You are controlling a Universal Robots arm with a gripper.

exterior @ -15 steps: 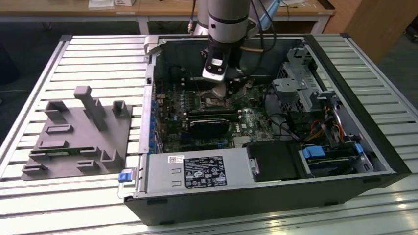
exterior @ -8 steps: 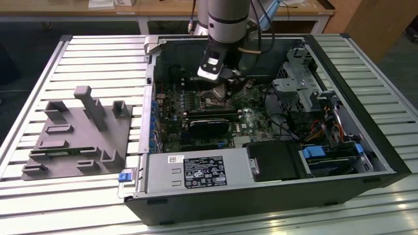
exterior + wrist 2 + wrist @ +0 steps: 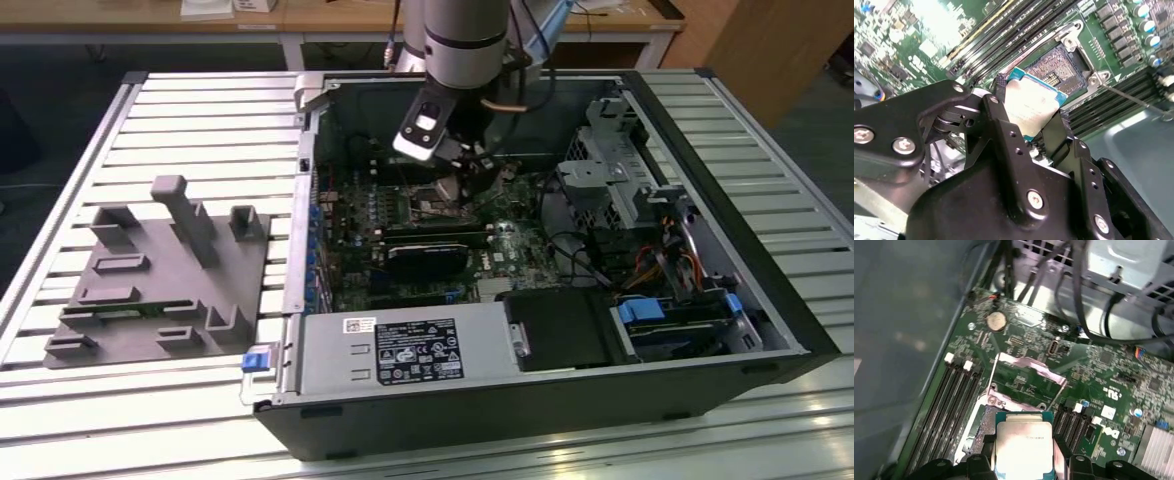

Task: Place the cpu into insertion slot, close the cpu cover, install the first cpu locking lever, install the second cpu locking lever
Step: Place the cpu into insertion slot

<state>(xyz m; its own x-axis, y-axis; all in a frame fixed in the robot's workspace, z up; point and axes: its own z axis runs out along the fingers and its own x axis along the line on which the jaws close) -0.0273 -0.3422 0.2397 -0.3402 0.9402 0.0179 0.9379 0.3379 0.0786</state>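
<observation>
My gripper [image 3: 1031,109] is shut on the cpu [image 3: 1035,105], a flat square chip with a pale metal face and a teal edge, pinched between two black fingers [image 3: 999,117]. The chip hangs tilted just above the insertion slot [image 3: 1063,67], whose dark pin field lies bare. In the first wrist view the cpu [image 3: 1024,445] sits between the fingers, and beyond it the silvery cpu cover [image 3: 1026,371] stands swung open. A thin metal locking lever [image 3: 1134,100] sticks out unlatched beside the slot. In the exterior view the gripper [image 3: 451,170] reaches down into the open computer case [image 3: 747,330].
Long black memory slots [image 3: 954,400] flank the socket on both sides. Black cables [image 3: 1089,310] and a metal drive cage [image 3: 601,170] crowd the case near the arm. A grey fixture [image 3: 147,270] with upright posts rests on the slatted table [image 3: 200,110] at the exterior view's left.
</observation>
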